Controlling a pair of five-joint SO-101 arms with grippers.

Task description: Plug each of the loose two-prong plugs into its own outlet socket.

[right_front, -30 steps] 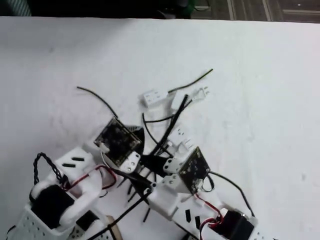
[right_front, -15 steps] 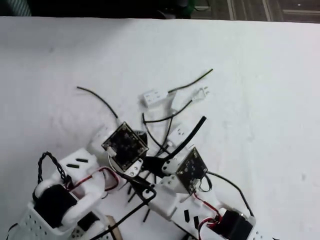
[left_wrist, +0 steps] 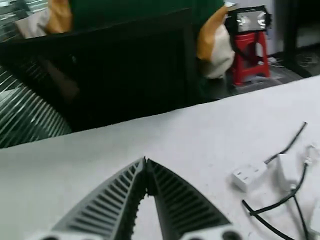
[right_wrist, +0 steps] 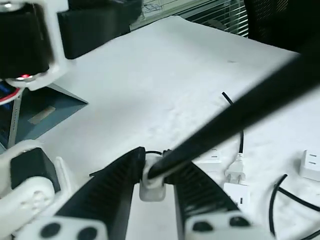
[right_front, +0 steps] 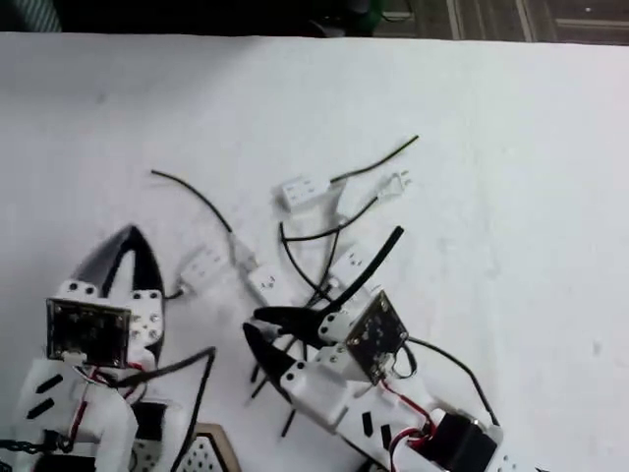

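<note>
One-handed work: grips white plug (right_wrist: 151,186) firmly in right claw (right_wrist: 155,159), black cord (right_wrist: 235,112) sticking up clear, probably for aiming at nearby socket (right_front: 349,264). Holds left claw (left_wrist: 146,167) pinched closed, empty, low over worktop (right_front: 511,147), well apart, likely giving room.

Tangled black cords (right_front: 313,234) and white sockets (right_front: 300,192) crowd the middle, while bare worktop (right_front: 521,177) stretches wide beyond them.
</note>
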